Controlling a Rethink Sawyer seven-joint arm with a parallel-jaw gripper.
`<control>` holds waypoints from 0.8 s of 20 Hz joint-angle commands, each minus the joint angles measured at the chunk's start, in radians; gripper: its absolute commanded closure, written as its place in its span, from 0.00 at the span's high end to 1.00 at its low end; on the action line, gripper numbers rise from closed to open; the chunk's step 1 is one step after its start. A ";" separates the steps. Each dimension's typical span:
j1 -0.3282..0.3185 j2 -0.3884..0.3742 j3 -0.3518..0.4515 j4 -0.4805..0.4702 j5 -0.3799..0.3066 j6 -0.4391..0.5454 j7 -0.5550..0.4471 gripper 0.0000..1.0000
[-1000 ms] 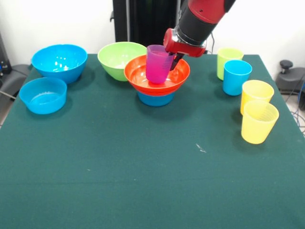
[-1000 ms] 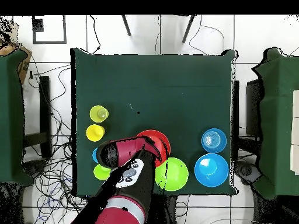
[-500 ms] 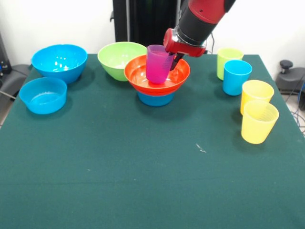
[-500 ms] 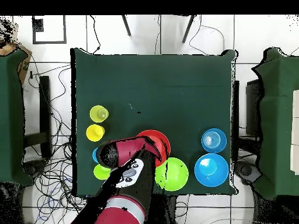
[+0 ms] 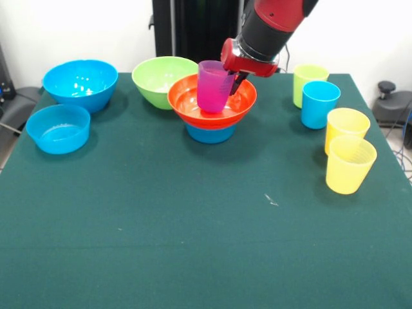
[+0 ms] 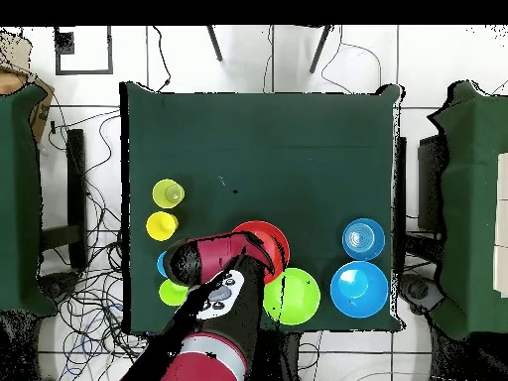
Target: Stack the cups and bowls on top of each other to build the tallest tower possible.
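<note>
The tower stands at the table's far middle: a small blue bowl (image 5: 210,134) carries the wide orange bowl (image 5: 193,103), and the purple cup (image 5: 214,87) stands upright inside it. My gripper (image 5: 233,80) comes down onto the cup's right rim and is shut on it, one dark finger (image 5: 237,82) against the wall. From overhead the arm (image 6: 213,260) covers the cup, and only part of the orange bowl (image 6: 270,236) shows. The loose cups and bowls lie to either side.
Left of the tower are a lime green bowl (image 5: 158,77), a large blue bowl (image 5: 80,84) and a smaller blue bowl (image 5: 58,129). At the right stand a lime cup (image 5: 308,77), a blue cup (image 5: 319,104) and two yellow cups (image 5: 346,127) (image 5: 349,165).
</note>
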 commanded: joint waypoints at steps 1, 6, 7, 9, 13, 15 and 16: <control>-0.019 0.021 0.111 -0.010 0.039 0.027 0.123 0.00; -0.020 0.020 0.112 -0.010 0.041 0.032 0.123 1.00; -0.020 0.020 0.112 -0.010 0.041 0.033 0.122 1.00; -0.022 0.020 0.114 -0.010 0.043 0.035 0.122 1.00; -0.021 0.020 0.114 -0.010 0.043 0.039 0.121 1.00; -0.022 0.020 0.115 -0.011 0.043 0.041 0.120 1.00; -0.022 0.020 0.115 -0.010 0.043 0.039 0.120 1.00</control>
